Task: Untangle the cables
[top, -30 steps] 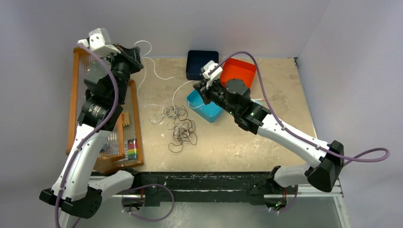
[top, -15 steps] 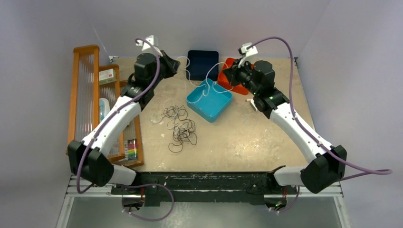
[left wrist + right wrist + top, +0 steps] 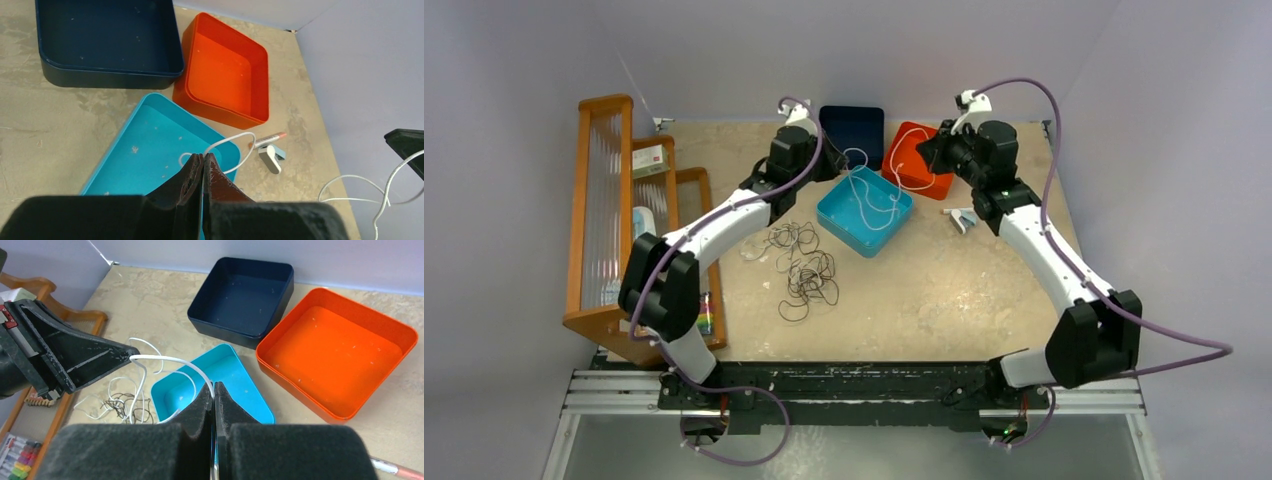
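Observation:
One white cable point(image 3: 170, 360) is strung between my two grippers and sags in loops over the teal tray point(image 3: 839, 232). My left gripper point(image 3: 204, 156) is shut on one part of it, just above the tray's back corner. Facing it, my right gripper point(image 3: 214, 386) is shut on another stretch. In the top view the left gripper point(image 3: 832, 160) is beside the navy tray point(image 3: 851, 125), and the right gripper point(image 3: 921, 152) hangs over the orange tray point(image 3: 906, 168). The other cables, dark and white, lie in a tangle point(image 3: 809, 270) on the table left of the teal tray.
A wooden rack point(image 3: 604, 200) with small items lines the table's left edge. A pen and a small clip point(image 3: 959, 217) lie to the right of the teal tray. The three trays sit close together at the back middle.
The left arm has swung toward the middle, coming off the rack side, and the right has moved out to the right and a little back. The white cable now hangs between the grippers over the teal tray. The tangle has not moved.

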You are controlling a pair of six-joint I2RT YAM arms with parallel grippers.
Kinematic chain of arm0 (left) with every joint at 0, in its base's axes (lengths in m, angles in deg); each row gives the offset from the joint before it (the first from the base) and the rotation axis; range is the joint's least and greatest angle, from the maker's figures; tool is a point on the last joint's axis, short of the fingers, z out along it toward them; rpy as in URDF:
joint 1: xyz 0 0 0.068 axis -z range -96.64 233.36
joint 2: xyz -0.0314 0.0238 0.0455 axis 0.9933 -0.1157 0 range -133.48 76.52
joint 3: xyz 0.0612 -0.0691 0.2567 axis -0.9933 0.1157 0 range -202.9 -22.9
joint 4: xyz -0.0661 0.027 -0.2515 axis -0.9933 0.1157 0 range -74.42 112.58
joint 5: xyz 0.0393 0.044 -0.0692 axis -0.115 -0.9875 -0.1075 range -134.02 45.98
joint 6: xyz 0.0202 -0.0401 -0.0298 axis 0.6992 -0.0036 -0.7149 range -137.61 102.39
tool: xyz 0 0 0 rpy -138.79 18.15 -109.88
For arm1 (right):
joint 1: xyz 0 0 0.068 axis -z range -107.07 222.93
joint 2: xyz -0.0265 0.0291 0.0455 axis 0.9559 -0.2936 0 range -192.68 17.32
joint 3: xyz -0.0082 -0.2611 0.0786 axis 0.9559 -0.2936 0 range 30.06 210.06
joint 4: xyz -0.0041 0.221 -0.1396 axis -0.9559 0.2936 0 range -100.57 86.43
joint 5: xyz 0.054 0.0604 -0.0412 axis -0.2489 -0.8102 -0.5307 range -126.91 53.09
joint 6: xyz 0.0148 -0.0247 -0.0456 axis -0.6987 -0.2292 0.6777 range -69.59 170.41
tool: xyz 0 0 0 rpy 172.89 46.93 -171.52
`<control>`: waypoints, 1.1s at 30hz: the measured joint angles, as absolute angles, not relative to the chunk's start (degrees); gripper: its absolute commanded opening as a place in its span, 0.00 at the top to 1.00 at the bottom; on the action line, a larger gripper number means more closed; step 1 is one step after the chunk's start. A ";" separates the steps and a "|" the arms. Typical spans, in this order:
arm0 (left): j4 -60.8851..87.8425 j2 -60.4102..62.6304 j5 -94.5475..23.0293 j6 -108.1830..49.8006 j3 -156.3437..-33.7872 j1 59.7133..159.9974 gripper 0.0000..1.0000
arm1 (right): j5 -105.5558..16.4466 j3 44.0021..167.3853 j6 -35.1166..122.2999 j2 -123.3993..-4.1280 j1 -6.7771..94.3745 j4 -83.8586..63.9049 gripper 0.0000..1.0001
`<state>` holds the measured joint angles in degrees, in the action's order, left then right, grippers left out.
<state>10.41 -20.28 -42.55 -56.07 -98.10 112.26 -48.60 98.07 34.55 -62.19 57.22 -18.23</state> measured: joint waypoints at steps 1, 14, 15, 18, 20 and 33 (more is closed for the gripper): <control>10.13 -21.06 -42.89 -56.05 -98.10 112.26 1.00 | -48.81 98.07 34.57 -62.93 57.40 -18.34 1.00; 5.28 -30.20 -48.53 -55.50 -98.51 112.26 1.00 | -51.39 98.09 35.93 -70.45 57.57 -18.85 1.00; 5.23 -30.46 -48.53 -55.50 -98.55 112.26 1.00 | -51.31 98.11 36.06 -70.91 57.57 -18.85 1.00; 4.91 -33.19 -48.21 -55.52 -99.32 112.26 0.98 | -49.84 98.11 36.10 -72.04 57.57 -18.67 1.00; 4.86 -34.48 -47.77 -55.52 -99.52 112.26 0.91 | -48.95 98.11 36.08 -72.33 57.57 -18.58 1.00; 6.26 -33.92 -47.22 -54.47 -99.54 112.26 0.52 | -45.45 98.35 36.25 -72.79 57.57 -18.58 1.00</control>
<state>6.26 -33.92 -47.22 -54.47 -99.54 112.26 -45.45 98.35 36.25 -72.79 57.57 -18.58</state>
